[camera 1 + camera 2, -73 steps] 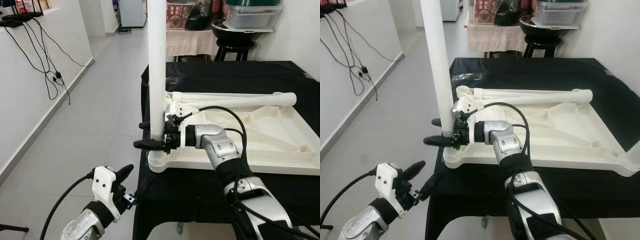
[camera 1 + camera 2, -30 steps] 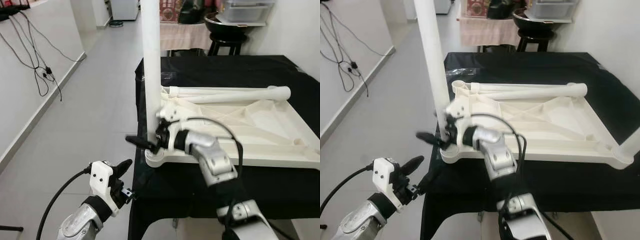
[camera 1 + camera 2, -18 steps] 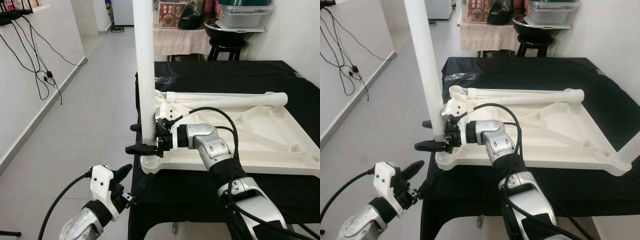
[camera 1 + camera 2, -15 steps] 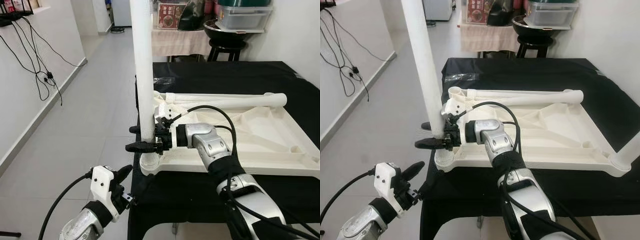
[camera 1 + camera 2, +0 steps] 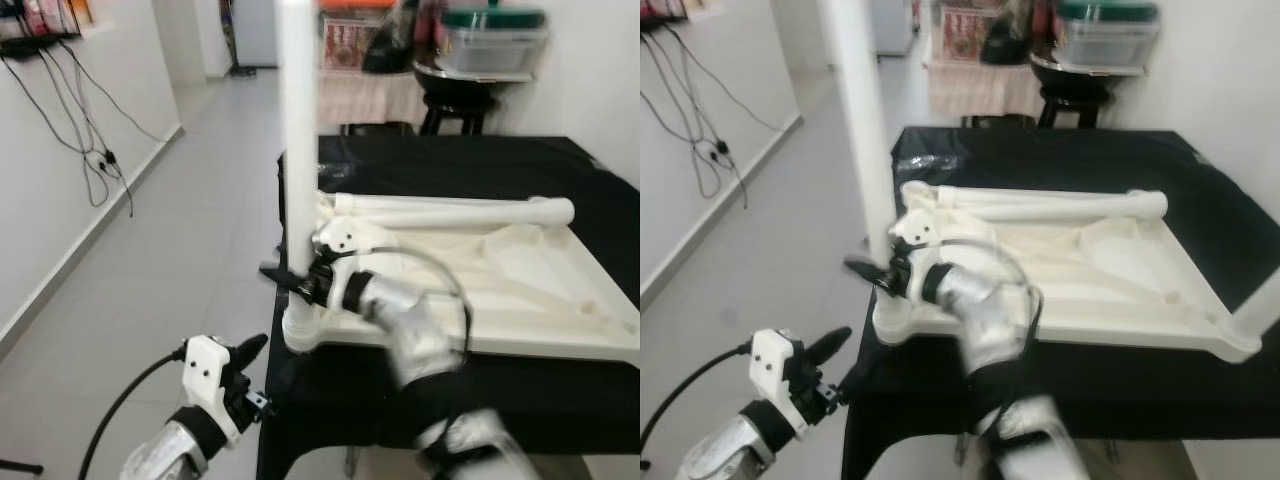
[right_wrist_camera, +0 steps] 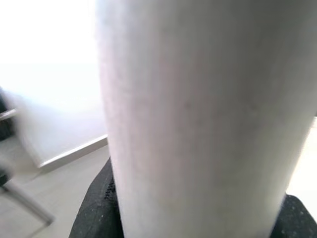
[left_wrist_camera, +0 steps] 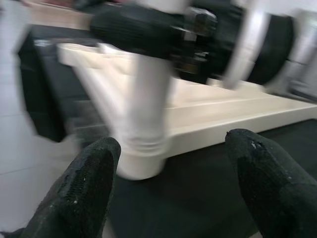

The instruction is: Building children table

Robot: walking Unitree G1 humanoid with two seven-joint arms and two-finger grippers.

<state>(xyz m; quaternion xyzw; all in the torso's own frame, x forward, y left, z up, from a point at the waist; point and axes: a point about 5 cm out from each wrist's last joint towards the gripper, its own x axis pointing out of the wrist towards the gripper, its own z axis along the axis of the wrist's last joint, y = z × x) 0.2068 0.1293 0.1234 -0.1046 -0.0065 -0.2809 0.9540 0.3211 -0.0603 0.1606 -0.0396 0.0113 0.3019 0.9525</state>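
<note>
The white children's table top (image 5: 560,335) lies upside down on a black-covered table. One white table leg (image 5: 298,150) stands upright in the socket (image 7: 143,129) at its near left corner. My right gripper (image 5: 297,280) is shut on this leg just above the socket. In the right wrist view the leg (image 6: 198,124) sits between black fingers (image 6: 96,208). A second leg (image 5: 450,210) lies across the far side of the top. A third leg (image 5: 1260,300) rises at the near right corner. My left gripper (image 5: 256,372) hangs open, low and in front of the table's left edge.
The black-covered table (image 5: 480,160) has its left edge right by the upright leg. Tiled floor (image 5: 180,230) stretches to the left. Cables (image 5: 90,130) hang down the left wall. A dark stool (image 5: 465,100) with containers on it stands behind the table.
My right arm is now blurred in motion, its forearm lower, while the gripper stays on the leg's base. The view has shifted a little. The left gripper hangs as before.
</note>
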